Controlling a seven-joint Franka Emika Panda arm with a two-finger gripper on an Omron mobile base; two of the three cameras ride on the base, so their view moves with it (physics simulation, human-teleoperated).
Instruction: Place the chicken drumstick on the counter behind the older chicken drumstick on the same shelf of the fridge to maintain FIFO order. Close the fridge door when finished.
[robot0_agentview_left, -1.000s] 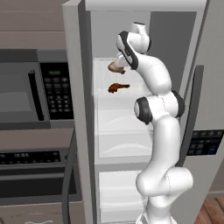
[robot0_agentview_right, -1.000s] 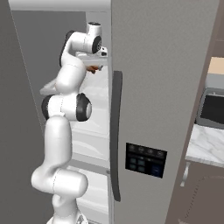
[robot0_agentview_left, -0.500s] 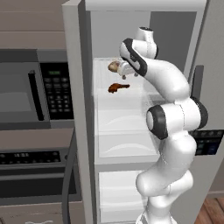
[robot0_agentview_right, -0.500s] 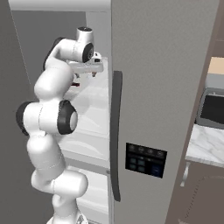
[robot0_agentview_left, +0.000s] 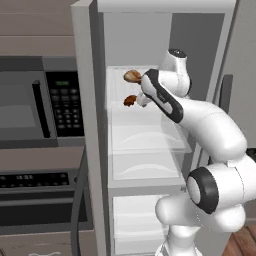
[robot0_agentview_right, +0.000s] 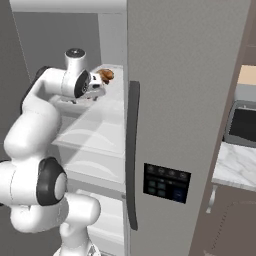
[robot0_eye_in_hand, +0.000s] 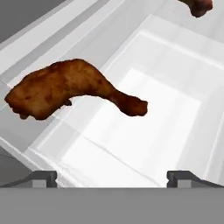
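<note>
While the gripper (robot0_eye_in_hand: 111, 177) stands spread and empty, the older chicken drumstick (robot0_eye_in_hand: 70, 89) lies lengthwise on the shelf (robot0_eye_in_hand: 144, 144).

Both base views flank the arm facing the open fridge (robot0_agentview_left: 150, 30); the hand view looks closely down onto its shelf (robot0_eye_in_hand: 166, 87).

The shelf (robot0_eye_in_hand: 166, 113) carries the older chicken drumstick (robot0_eye_in_hand: 70, 89) and, farther back, the chicken drumstick (robot0_eye_in_hand: 197, 6).

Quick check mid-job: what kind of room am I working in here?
A home kitchen, rendered in simulation. An open fridge holds two drumsticks on a shelf, a built-in microwave sits beside it, and a marble counter shows to the right.
</note>
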